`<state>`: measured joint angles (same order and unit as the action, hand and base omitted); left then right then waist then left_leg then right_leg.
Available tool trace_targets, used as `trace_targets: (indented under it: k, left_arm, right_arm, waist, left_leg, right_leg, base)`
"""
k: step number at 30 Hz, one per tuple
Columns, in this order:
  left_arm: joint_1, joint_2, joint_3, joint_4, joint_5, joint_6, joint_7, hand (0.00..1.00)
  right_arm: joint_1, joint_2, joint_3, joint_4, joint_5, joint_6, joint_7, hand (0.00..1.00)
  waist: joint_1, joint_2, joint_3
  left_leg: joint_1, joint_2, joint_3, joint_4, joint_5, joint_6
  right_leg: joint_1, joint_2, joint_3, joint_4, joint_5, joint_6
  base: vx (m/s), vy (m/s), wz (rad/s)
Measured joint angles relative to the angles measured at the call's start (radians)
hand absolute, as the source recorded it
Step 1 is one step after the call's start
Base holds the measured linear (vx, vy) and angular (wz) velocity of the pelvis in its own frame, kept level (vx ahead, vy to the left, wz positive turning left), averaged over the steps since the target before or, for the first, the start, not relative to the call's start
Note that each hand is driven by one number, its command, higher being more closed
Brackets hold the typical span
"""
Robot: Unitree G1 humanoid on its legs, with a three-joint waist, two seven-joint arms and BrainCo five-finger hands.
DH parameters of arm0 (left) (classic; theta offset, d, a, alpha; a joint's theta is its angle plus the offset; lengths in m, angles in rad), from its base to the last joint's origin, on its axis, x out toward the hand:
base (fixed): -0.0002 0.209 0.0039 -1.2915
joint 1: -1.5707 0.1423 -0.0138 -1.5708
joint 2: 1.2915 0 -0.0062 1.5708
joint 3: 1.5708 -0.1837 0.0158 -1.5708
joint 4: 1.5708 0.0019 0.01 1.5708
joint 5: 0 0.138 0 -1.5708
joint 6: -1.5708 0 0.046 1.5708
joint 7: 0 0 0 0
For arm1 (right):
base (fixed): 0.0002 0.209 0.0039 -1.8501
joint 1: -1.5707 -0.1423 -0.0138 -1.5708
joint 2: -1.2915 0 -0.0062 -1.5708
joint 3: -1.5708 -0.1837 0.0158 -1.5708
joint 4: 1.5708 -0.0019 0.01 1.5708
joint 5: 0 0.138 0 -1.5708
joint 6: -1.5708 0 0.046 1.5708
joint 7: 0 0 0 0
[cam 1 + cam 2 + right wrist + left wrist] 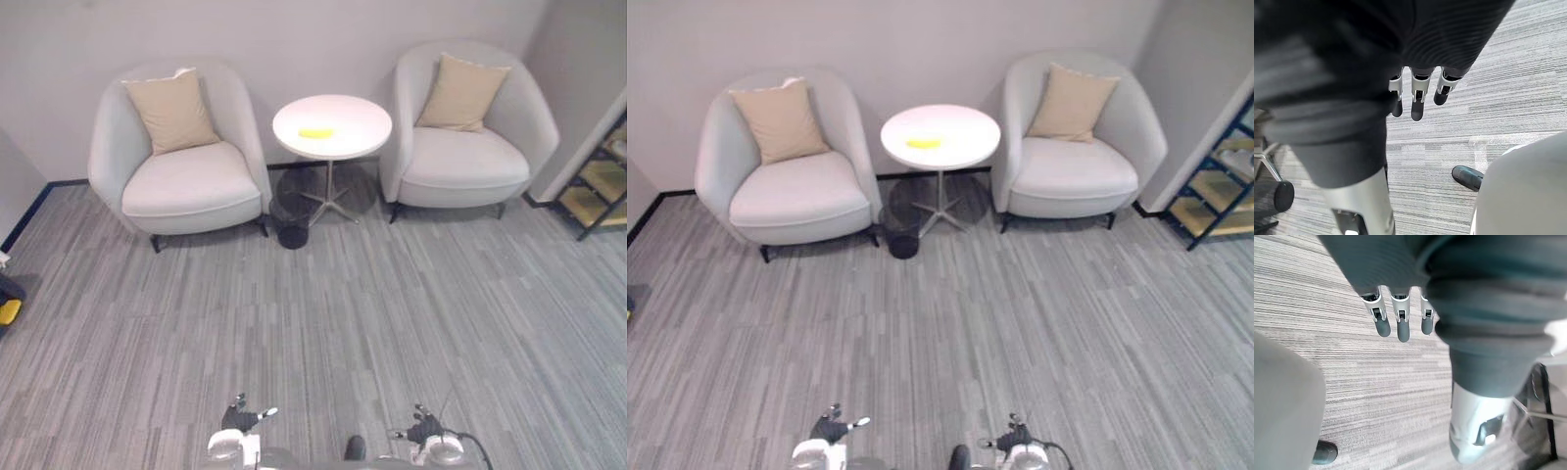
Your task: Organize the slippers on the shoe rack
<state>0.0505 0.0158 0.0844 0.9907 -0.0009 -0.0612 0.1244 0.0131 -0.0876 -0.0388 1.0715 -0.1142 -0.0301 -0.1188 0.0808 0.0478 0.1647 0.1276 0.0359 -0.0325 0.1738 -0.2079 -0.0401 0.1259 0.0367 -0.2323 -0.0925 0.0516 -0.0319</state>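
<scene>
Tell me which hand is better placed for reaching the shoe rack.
Probably the right hand: the shoe rack stands far to the robot's right. Both it and the left hand hang open, empty.

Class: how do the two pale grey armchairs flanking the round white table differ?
The small black bin sits nearer the left pale grey armchair than the right pale grey armchair. The dark-framed shoe rack stands beside the right armchair, far from the left armchair. Both are rounded, each with a tan cushion against the back.
</scene>
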Motion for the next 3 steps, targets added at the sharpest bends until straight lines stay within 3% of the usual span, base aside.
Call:
trace_targets:
  k: [3]
  left_arm:
    - [0.0, -0.001, 0.006, 0.002, 0.0, 0.0, 0.0, 0.0]
  right_arm:
    - [0.0, 0.004, -0.022, 0.006, 0.0, 0.0, 0.0, 0.0]
  waist:
    - [0.0, -0.001, 0.0]
  left_leg:
    - [0.014, -0.011, -0.009, 0.001, 0.0, 0.0]
  right_leg:
    - [0.014, -0.004, 0.002, -0.001, -0.003, 0.0]
  base:
    - [0.12, 0.084, 0.04]
